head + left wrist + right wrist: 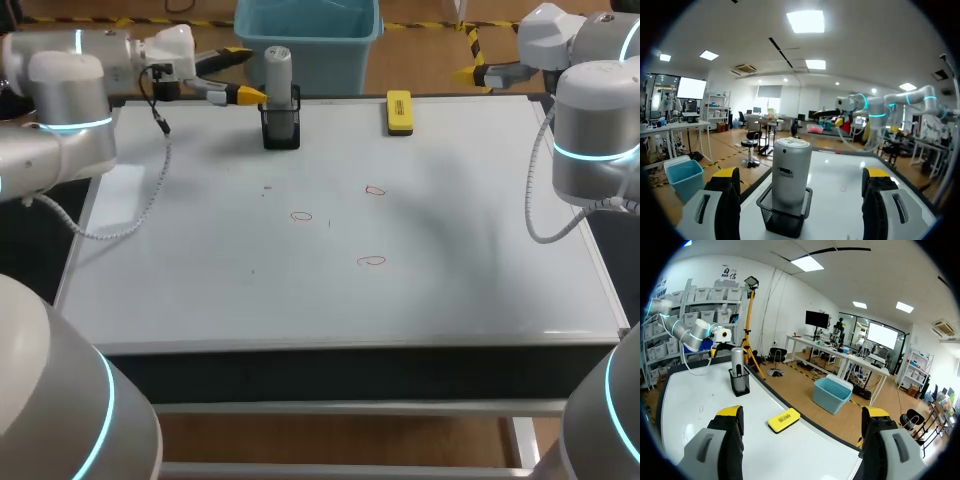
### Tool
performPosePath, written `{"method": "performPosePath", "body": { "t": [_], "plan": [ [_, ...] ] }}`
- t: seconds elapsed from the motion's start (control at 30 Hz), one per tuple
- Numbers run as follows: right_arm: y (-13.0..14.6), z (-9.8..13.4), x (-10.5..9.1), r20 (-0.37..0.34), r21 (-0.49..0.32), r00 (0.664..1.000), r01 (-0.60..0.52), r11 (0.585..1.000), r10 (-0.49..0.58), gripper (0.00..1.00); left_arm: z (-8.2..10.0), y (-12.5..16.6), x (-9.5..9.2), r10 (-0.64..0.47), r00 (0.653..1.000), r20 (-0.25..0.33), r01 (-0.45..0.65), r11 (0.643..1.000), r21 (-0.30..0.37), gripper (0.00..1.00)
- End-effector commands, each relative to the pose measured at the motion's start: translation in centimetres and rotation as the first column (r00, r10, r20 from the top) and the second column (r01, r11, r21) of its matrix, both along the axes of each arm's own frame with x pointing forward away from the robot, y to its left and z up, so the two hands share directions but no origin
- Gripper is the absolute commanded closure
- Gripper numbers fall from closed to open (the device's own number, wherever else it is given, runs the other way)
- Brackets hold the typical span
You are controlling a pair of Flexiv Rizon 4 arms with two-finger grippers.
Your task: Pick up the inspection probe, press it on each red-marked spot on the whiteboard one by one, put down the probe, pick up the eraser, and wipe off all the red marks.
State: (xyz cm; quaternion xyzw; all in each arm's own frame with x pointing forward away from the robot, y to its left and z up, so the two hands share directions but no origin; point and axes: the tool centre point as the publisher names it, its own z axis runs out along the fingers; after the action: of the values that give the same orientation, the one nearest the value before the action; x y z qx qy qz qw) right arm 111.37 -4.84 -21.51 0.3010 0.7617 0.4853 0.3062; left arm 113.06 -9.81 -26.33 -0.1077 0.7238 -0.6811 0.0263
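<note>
The silver cylindrical probe stands upright in a black mesh holder at the whiteboard's far edge. My left gripper hovers open just left of the probe. In the left wrist view the probe stands slightly ahead of the wide-apart fingers, untouched. The yellow eraser lies to the holder's right. Three small red marks sit mid-board. My right gripper is open at the far right corner, and the eraser lies ahead of it.
My left arm's cable hangs over the board's left side. The right arm's cable droops along the right edge. The board's raised frame runs along the near side.
</note>
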Motion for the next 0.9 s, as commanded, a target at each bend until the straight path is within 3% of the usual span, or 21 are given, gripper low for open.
{"method": "performPosePath", "body": {
  "t": [0.03,0.53,0.9],
  "plan": [
    [0.0,0.0,0.0,0.0,0.001,1.0,-0.001,1.0,0.001,0.0,-1.1,-1.3,1.3,-0.091,0.996,-0.001,0.091,0.995,-0.038,0.0],
    [0.0,0.0,0.0,0.0,0.001,1.0,-0.001,1.0,0.001,0.0,-2.1,-4.6,1.9,-0.109,0.994,0.003,0.109,0.992,-0.071,0.0],
    [0.0,0.0,0.0,0.0,0.001,1.0,-0.001,1.0,0.001,0.0,-2.3,-4.9,2.0,-0.058,0.998,0.006,0.058,0.996,-0.074,0.0]
  ]
}}
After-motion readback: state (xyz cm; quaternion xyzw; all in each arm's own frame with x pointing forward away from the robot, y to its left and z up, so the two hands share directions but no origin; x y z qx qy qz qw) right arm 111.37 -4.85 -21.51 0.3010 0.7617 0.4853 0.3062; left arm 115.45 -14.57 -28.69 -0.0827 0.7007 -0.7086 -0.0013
